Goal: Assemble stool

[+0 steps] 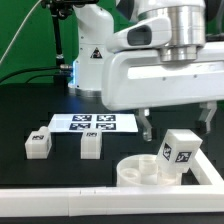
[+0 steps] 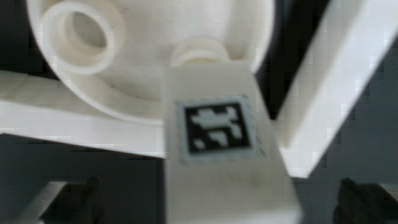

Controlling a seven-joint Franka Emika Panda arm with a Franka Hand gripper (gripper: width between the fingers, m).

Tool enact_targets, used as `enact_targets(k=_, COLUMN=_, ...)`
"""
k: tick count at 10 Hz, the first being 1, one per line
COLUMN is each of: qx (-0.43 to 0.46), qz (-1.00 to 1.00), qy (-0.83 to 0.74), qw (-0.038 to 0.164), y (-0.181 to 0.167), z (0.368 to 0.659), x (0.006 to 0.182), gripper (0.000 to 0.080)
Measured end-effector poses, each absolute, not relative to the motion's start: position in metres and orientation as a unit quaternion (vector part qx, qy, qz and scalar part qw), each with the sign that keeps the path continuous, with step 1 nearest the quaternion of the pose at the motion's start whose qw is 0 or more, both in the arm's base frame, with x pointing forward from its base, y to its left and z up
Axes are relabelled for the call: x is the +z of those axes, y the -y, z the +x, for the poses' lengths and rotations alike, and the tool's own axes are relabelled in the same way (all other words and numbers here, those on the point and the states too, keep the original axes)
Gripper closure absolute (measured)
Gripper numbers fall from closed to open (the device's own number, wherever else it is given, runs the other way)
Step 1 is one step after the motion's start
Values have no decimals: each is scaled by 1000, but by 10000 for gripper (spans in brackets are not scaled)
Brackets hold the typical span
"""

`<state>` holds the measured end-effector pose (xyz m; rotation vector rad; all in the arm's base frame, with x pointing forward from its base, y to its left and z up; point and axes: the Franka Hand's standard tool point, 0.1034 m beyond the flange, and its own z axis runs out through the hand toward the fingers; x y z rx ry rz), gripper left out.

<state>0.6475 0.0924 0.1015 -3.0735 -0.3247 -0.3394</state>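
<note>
The stool's round white seat point(image 1: 140, 172) lies at the exterior view's right, near the front of the table. One block leg point(image 1: 181, 150) with a black-and-white tag stands in it, leaning a little. My gripper point(image 1: 177, 122) hangs just above that leg, open, with a finger on each side. In the wrist view the tagged leg point(image 2: 221, 125) rises from the seat point(image 2: 98, 50) between my dark fingers point(image 2: 71, 200), with a gap on both sides. Two more legs point(image 1: 38, 144) point(image 1: 91, 145) lie apart on the black table at the exterior view's left.
The marker board point(image 1: 93, 123) lies flat behind the loose legs. A long white L-shaped bar point(image 1: 60, 196) runs along the table's front and up the exterior view's right, close against the seat. The arm's base point(image 1: 92, 55) stands at the back.
</note>
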Motion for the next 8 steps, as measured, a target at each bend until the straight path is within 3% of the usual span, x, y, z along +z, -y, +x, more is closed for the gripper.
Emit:
enact_targets(k=4, qx=-79, qz=-992, qy=100, qw=15, y=-88, z=649, x=92, gripper=151)
enact_targets(k=6, qx=8, qz=-995, qy=94, qw=16, y=-93, z=641, x=88, gripper=150)
enact_targets(k=8, qx=25, qz=-995, qy=95, qw=16, y=-94, z=644, x=84, gripper=151)
